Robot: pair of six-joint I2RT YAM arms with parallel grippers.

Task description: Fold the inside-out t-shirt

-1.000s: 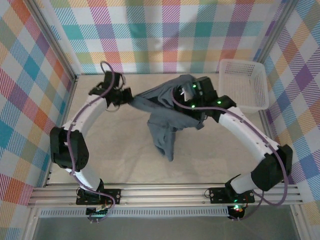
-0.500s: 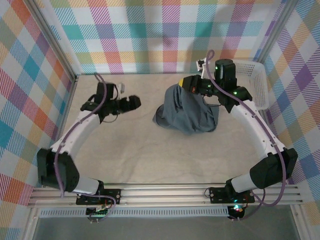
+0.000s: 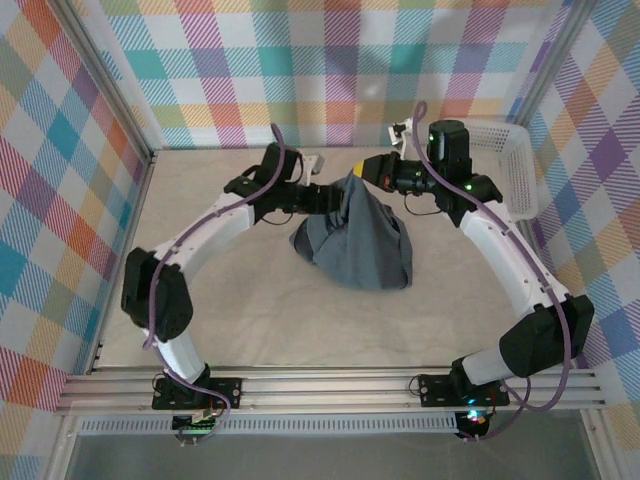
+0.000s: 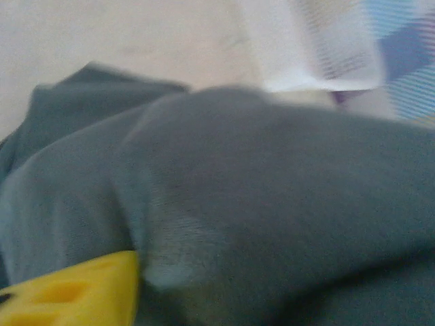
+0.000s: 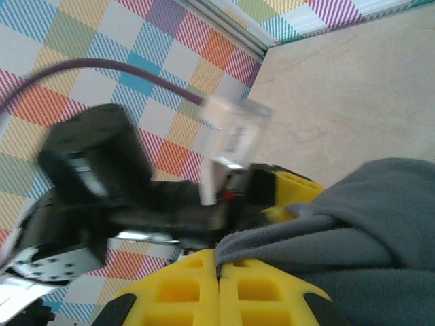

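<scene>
The dark slate-grey t-shirt [image 3: 355, 245] hangs in a bunched heap at the middle back of the table, its lower part resting on the surface. My right gripper [image 3: 372, 168] holds its top; in the right wrist view the yellow fingers [image 5: 170, 299] are shut on a cloth edge [image 5: 367, 231]. My left gripper [image 3: 330, 198] presses into the shirt's upper left side, close to the right one. In the left wrist view grey cloth [image 4: 272, 204] covers the jaws and one yellow finger [image 4: 75, 292] shows at the lower left. The left gripper's black body and a yellow finger [image 5: 296, 190] appear in the right wrist view.
A white plastic basket [image 3: 520, 150] stands at the back right corner, beside my right arm; it also appears blurred as the basket [image 4: 319, 54] behind the cloth. Checked walls close the table on three sides. Bare beige table [image 3: 250, 290] lies in front of the shirt.
A second ago both grippers held the shirt stretched; the left let go, swung out left, and has now come back right into the cloth. The right gripper keeps its hold.
</scene>
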